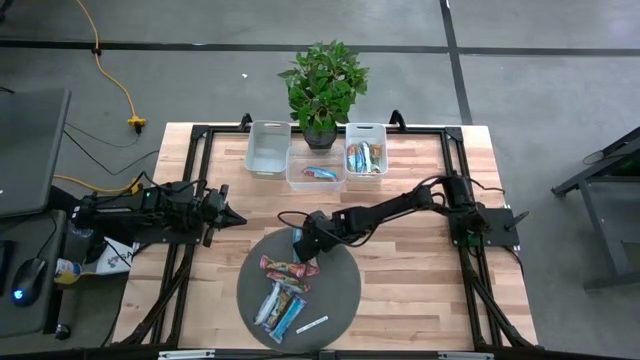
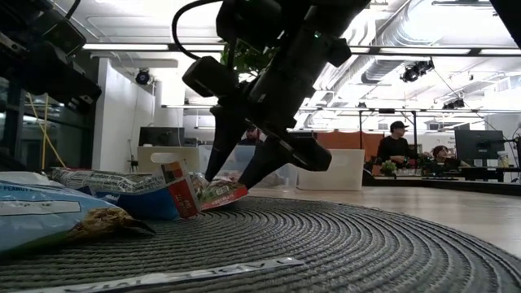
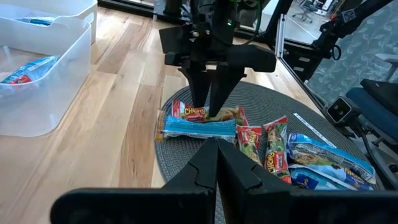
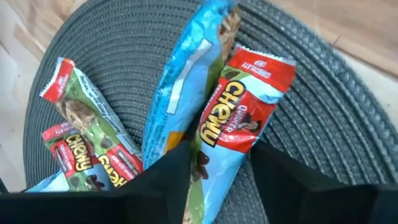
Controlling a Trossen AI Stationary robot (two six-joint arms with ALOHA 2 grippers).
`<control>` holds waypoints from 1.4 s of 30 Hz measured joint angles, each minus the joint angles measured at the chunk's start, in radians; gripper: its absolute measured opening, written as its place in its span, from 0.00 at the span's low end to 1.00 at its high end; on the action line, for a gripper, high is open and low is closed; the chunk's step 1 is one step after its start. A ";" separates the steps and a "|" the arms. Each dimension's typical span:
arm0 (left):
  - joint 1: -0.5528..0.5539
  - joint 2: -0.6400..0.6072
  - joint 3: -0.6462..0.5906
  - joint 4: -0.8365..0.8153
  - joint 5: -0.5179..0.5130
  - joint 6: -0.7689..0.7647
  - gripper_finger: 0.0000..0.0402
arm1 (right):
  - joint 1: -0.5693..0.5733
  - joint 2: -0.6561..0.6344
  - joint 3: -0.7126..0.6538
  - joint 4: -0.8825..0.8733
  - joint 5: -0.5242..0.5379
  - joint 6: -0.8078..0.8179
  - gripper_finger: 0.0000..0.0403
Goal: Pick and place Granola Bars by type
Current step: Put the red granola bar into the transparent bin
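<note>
Left claw point(image 1: 232, 217): fingers pressed together, empty, hovering over bare wood at the left of the tabletop point(image 1: 420, 290), well apart from the mat; its tip points toward the right arm.

Round dark woven mat point(image 1: 335, 300): lies at the front centre of the tabletop and carries the loose Granola Bars point(image 1: 282, 298) in a heap (light blue wrappers and red-and-green ones). A thin white strip label point(image 1: 311, 325) lies on the mat near its front edge; its writing cannot be read.

Chewy bar point(image 4: 239, 118): red-and-light-blue wrapper printed "CHEWY" in yellow, with the word "Quaker" small beside it and a white mark on the red end flap. Two further bars point(image 4: 81, 140) in the right wrist view bear the same "CHEWY" print. A light blue bar point(image 4: 186, 81) lies tilted alongside; its print is unreadable.

Right claw point(image 1: 300, 243): lowered onto the back-centre part of the mat, fingers point(image 2: 220, 150) parted a little and straddling the Chewy bar, one on each side of its wrapper (whether they actually grip it cannot be told).

Three clear bins at the tabletop's back edge: left bin point(image 1: 268, 148) shows no bars; middle bin point(image 1: 316, 172) holds one blue-and-red bar; right bin point(image 1: 365, 155) holds several bars, orange and blue.

Potted plant point(image 1: 324, 85): stands behind the bins.
</note>
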 joint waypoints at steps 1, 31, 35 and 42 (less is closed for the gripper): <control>0.000 0.000 0.000 0.000 0.000 0.000 0.00 | 0.000 0.000 0.000 0.002 0.000 -0.001 0.36; 0.000 0.000 0.000 0.000 0.000 0.000 0.00 | -0.011 -0.004 0.000 0.055 -0.121 -0.071 0.08; 0.000 0.000 0.000 0.000 -0.001 0.000 0.00 | -0.013 -0.033 -0.002 0.069 -0.121 -0.086 0.07; 0.000 0.000 0.000 0.000 -0.001 0.000 0.00 | -0.021 -0.139 -0.002 0.058 -0.075 -0.131 0.06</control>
